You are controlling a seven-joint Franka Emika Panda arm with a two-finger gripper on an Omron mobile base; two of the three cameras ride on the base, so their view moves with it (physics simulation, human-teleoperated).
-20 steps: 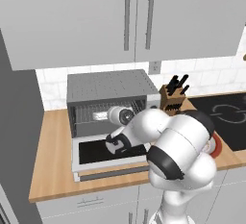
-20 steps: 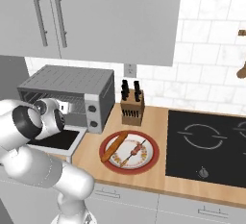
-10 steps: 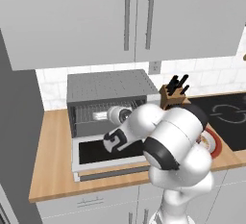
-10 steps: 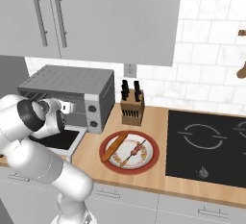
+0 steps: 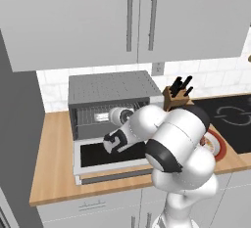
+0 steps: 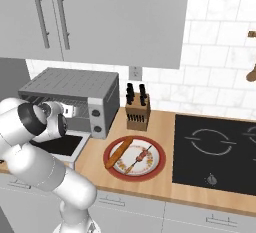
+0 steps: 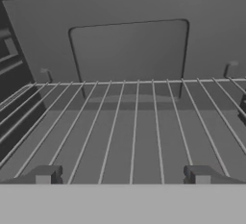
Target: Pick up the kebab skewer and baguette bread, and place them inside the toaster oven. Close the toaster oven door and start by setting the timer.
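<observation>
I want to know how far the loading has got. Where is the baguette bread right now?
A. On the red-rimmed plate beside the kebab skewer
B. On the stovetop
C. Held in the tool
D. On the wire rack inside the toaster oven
A: the baguette bread lies on the plate next to the kebab skewer, while the hand view shows the toaster oven rack bare.

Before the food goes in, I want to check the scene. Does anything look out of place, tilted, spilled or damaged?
Nothing stands out. The toaster oven sits square with its door dropped open and the wire rack level and bare. The baguette bread and kebab skewer lie neatly on the red plate.
</observation>
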